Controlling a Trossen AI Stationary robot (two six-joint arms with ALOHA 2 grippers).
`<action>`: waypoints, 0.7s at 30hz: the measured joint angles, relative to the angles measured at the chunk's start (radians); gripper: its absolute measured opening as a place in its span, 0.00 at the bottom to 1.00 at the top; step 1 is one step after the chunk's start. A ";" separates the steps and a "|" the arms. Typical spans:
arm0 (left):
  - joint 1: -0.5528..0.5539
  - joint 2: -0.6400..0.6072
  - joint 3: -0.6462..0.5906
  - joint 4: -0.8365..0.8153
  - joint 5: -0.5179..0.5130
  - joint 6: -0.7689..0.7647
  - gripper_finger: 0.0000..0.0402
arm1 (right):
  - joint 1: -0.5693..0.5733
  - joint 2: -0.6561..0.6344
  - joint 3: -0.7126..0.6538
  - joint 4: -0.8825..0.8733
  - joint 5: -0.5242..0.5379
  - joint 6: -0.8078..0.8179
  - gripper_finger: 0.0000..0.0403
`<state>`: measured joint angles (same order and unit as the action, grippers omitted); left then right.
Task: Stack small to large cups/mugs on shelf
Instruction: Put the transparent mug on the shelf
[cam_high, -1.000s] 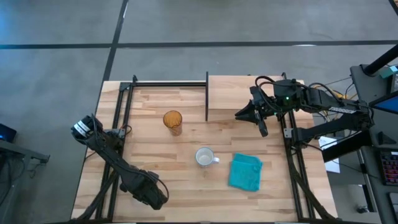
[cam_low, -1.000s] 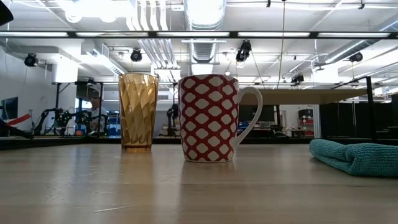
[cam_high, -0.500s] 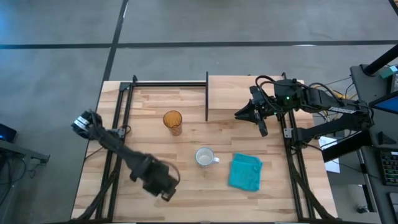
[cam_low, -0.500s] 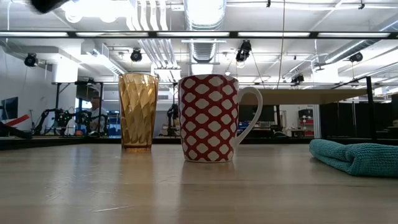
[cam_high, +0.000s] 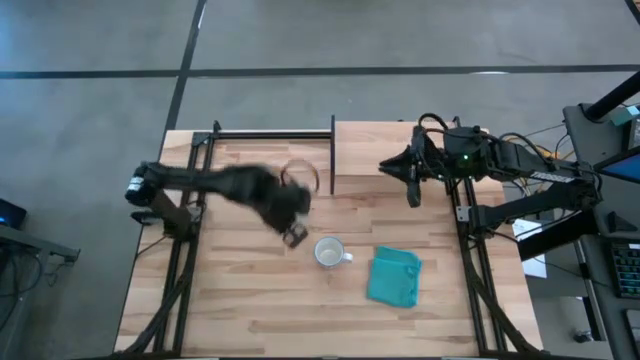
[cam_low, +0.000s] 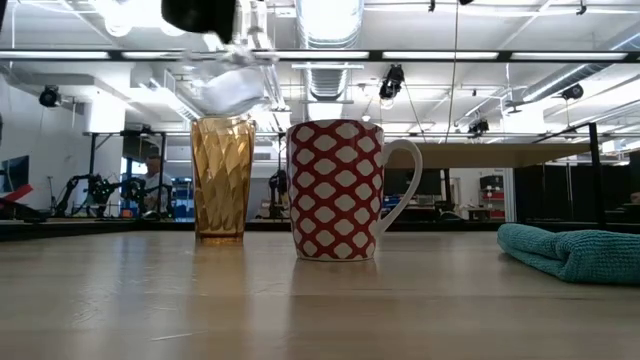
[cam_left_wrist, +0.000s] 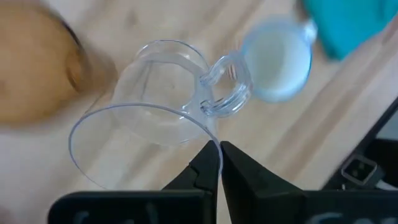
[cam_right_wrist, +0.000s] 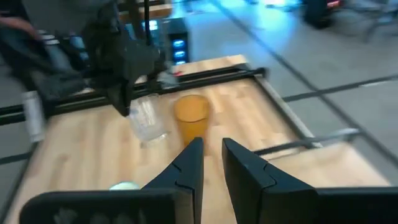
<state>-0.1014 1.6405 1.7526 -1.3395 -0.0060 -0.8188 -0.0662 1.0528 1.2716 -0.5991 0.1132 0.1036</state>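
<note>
My left gripper is shut on a small clear glass cup with a handle. It carries the cup in the air above the tall amber tumbler; the cup also shows in the low view. In the high view the left arm hides the tumbler. A mug stands on the table right of the tumbler, white inside and white with a red lattice outside. The light-wood shelf stands at the far right. My right gripper hovers open and empty over the shelf's near edge. My left gripper pinches the clear cup's rim right beside the handle, one finger inside the mouth and one outside. The cup is lifted clear and hangs tilted below the fingers, its mouth toward the gripper and its base away.
A teal cloth lies on the table right of the mug. Black metal rails run along the table's far edge and both sides. Bare wood lies in front of the mug and tumbler.
My left gripper has swung fast from the table's near left part toward the far edge and the right, rising. It now hangs above the amber tumbler with the clear cup. My right gripper has shifted slightly toward the far edge.
</note>
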 joint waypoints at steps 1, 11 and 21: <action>0.034 0.000 0.020 -0.002 -0.001 0.050 0.00 | 0.000 -0.005 0.000 -0.006 0.038 0.000 0.13; 0.263 0.033 0.208 0.012 -0.007 0.462 0.00 | 0.000 -0.025 0.000 -0.124 0.307 0.071 0.13; 0.328 0.236 0.438 0.049 -0.007 0.807 0.00 | -0.021 0.009 0.000 -0.120 0.309 0.079 0.13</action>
<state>0.2263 1.8767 2.1910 -1.2902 -0.0128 -0.0120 -0.0873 1.0614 1.2716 -0.7187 0.4225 0.1829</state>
